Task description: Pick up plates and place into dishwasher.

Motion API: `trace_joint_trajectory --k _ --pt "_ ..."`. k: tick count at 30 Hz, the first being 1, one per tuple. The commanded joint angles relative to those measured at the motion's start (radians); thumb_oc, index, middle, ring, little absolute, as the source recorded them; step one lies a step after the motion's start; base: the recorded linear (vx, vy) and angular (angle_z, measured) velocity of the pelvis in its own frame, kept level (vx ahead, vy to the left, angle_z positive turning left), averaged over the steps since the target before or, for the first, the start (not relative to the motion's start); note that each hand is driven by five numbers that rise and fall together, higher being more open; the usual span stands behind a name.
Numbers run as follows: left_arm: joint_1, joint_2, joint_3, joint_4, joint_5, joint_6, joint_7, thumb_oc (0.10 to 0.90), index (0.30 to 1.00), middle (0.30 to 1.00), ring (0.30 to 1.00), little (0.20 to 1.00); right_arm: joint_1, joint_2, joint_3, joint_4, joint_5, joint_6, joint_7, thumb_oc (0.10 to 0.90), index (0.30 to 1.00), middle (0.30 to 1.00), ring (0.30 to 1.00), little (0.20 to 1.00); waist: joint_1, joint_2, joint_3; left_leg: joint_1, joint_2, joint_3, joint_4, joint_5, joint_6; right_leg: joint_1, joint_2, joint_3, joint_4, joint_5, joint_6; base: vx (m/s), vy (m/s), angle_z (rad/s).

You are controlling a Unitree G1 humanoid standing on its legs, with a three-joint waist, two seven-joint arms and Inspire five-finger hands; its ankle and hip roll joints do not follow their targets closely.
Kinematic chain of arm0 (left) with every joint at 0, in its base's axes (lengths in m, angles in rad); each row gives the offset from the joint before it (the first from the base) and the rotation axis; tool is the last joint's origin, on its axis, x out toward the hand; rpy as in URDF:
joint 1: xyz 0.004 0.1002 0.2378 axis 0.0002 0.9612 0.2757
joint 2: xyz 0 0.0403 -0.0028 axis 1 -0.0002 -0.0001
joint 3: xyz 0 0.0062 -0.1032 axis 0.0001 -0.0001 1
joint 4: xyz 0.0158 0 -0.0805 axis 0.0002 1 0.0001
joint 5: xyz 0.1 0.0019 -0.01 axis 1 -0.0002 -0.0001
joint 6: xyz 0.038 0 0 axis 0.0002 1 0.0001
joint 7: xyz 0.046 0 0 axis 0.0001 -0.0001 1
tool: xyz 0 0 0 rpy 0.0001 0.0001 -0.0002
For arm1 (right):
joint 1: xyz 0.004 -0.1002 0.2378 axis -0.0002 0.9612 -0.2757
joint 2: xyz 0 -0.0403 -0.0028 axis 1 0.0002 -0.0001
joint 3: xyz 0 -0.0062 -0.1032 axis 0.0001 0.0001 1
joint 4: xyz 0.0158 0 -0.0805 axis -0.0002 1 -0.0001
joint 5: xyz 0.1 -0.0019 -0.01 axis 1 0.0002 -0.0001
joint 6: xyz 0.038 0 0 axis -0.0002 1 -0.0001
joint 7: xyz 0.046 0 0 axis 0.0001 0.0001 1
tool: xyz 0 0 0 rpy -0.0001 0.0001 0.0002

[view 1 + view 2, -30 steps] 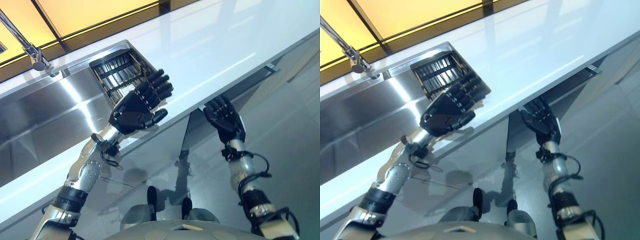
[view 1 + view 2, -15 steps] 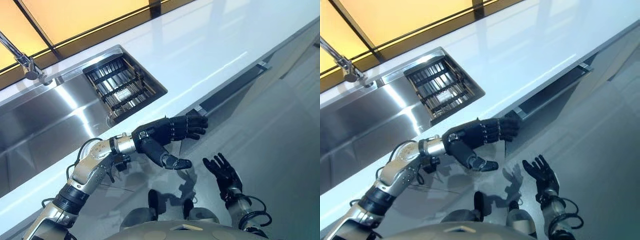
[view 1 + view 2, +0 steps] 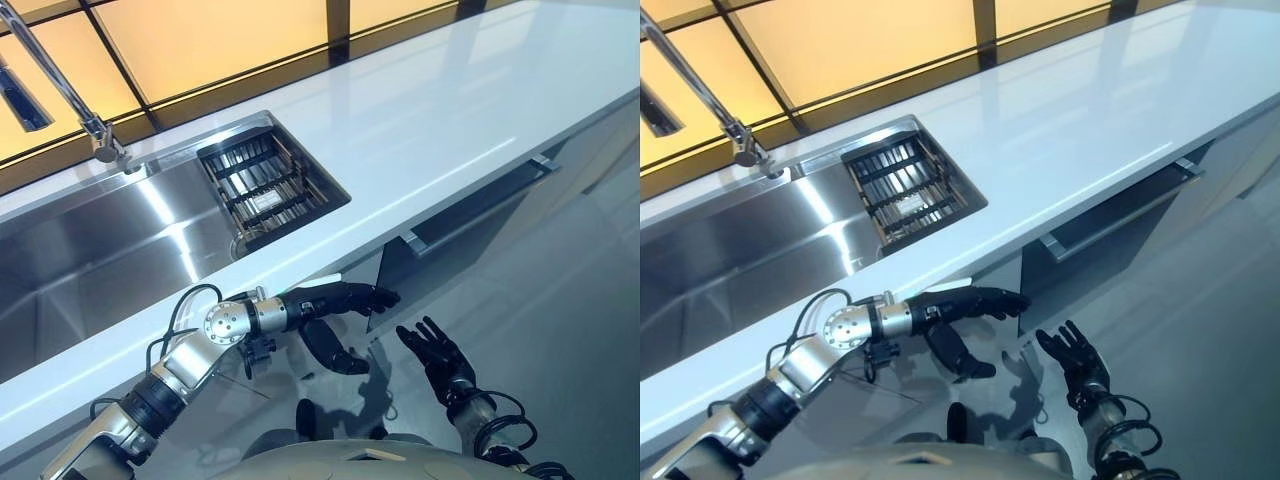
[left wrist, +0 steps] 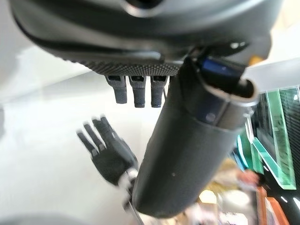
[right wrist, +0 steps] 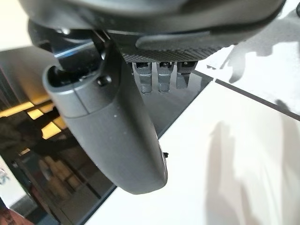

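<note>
Eye views: left robot hand (image 3: 335,300) below the white surface (image 3: 430,110) edge, fingers straight, empty; right robot hand (image 3: 437,355) lower, fingers spread wide, empty. Sink (image 3: 90,250) holds a dark rack (image 3: 265,185); dishwasher handle (image 3: 480,205) near. Wrist views: both hands' fingers extended, holding nothing.

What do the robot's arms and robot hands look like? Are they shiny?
Yes, partly. The arms are silver-grey metal with black bands and round joints. Each ends in a dark robot hand with fingers and a thumb: the left robot hand and the right robot hand. The palms have a bumpy, dotted grip surface.
</note>
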Motion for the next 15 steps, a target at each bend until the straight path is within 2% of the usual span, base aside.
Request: trace_joint_trajectory --k 1,4,8,9,11,14,15 --pt "0.012 0.024 0.110 0.161 0.108 -0.122 0.212 0.800 0.900 0.900 0.900 0.900 -0.077 0.001 -0.006 -0.017 -0.030 -0.020 0.060 0.800 0.900 0.900 0.900 0.900 0.055 -0.029 0.008 0.111 -0.060 0.066 0.018 -0.173 0.043 -0.074 0.002 0.058 0.083 -0.022 0.049 -0.01 -0.065 0.05" --pt "0.065 0.019 0.133 0.220 0.164 -0.183 0.290 0.800 0.900 0.900 0.900 0.900 -0.084 0.004 0.008 -0.008 -0.056 0.000 0.071 0.800 0.900 0.900 0.900 0.900 0.082 -0.037 0.008 0.099 -0.057 0.060 0.025 -0.166 0.032 -0.071 -0.002 0.036 0.072 -0.019 0.044 -0.01 -0.077 0.10" --pt "0.119 0.035 0.160 0.205 0.216 -0.217 0.385 0.800 0.900 0.900 0.900 0.900 -0.086 0.001 0.028 -0.008 -0.074 0.009 0.076 0.800 0.900 0.900 0.900 0.900 0.112 -0.036 0.021 0.074 -0.051 0.056 0.038 -0.150 0.016 -0.070 -0.006 0.005 0.059 -0.015 0.038 -0.02 -0.054 0.25" --pt "0.122 0.037 0.163 0.200 0.217 -0.214 0.387 0.800 0.900 0.900 0.900 0.900 -0.086 0.001 0.029 -0.009 -0.074 0.008 0.074 0.800 0.900 0.900 0.900 0.900 0.113 -0.037 0.021 0.072 -0.051 0.054 0.038 -0.149 0.015 -0.070 -0.007 0.003 0.059 -0.015 0.037 -0.04 -0.065 0.50" --pt "0.152 0.078 0.195 0.137 0.317 -0.171 0.471 0.800 0.900 0.900 0.900 0.900 -0.082 -0.007 0.038 -0.020 -0.090 0.017 0.074 0.800 0.900 0.900 0.900 0.900 0.131 -0.028 0.031 0.052 -0.050 0.046 0.019 -0.115 -0.002 -0.068 -0.010 -0.019 0.041 -0.005 0.041 -0.04 -0.050 0.89" --pt "0.178 0.118 0.249 0.032 0.317 -0.128 0.410 0.800 0.900 0.900 0.900 0.900 -0.078 -0.019 0.038 -0.035 -0.098 0.020 0.068 0.800 0.900 0.900 0.900 0.900 0.146 -0.017 0.037 0.029 -0.054 0.042 0.011 -0.097 -0.013 -0.070 -0.013 -0.037 0.029 0.000 0.043 -0.06 -0.012 0.85" --pt "0.192 0.143 0.280 -0.032 0.257 -0.105 0.365 0.800 0.900 0.900 0.900 0.900 -0.076 -0.031 0.030 -0.024 -0.100 0.015 0.075 0.800 0.900 0.900 0.900 0.900 0.150 -0.008 0.042 0.015 -0.055 0.069 0.019 -0.095 -0.018 -0.073 -0.022 -0.067 0.032 -0.001 0.046 -0.12 0.021 0.57"
